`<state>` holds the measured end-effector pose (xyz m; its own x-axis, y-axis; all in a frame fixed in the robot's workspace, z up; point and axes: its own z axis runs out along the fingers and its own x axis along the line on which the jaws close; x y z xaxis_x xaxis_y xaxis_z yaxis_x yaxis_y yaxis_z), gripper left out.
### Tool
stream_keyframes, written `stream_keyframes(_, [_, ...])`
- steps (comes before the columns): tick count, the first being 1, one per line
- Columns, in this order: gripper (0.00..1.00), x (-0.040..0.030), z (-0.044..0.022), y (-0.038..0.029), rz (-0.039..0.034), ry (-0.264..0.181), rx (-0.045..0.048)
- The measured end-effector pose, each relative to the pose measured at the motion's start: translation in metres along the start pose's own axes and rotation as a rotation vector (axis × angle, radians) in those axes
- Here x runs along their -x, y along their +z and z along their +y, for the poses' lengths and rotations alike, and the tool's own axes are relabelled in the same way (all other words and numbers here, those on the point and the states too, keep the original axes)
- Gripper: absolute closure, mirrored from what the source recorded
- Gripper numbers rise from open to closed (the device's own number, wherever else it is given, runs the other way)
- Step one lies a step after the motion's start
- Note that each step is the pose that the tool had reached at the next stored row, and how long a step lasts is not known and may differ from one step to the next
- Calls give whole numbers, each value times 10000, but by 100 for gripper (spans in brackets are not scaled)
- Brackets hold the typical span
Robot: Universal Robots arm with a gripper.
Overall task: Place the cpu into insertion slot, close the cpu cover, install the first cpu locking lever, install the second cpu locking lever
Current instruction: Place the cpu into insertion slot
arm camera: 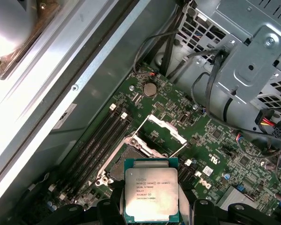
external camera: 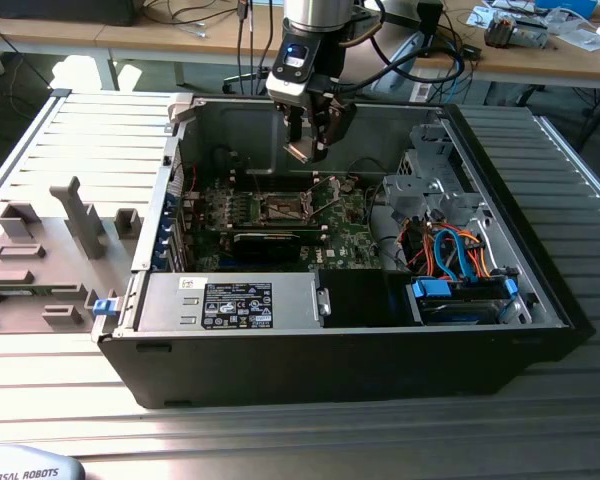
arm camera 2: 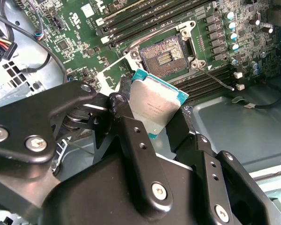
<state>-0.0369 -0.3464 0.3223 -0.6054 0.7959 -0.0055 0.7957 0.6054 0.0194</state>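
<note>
My jaws pinch the cpu [arm camera: 151, 194] above the bare insertion slot [arm camera 2: 163, 55]; the cpu cover [arm camera: 165, 127] stands open, nothing seated or latched yet.

The cpu [arm camera 2: 154, 101]: one corner hidden behind the gripper [arm camera 2: 153, 124]. In the first wrist view it partly occludes the insertion slot [arm camera: 126, 157].
</note>
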Motion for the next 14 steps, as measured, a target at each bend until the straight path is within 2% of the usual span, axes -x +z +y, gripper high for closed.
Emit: stream_keyframes(14, [46, 0, 0, 3, -3, 159, -1])
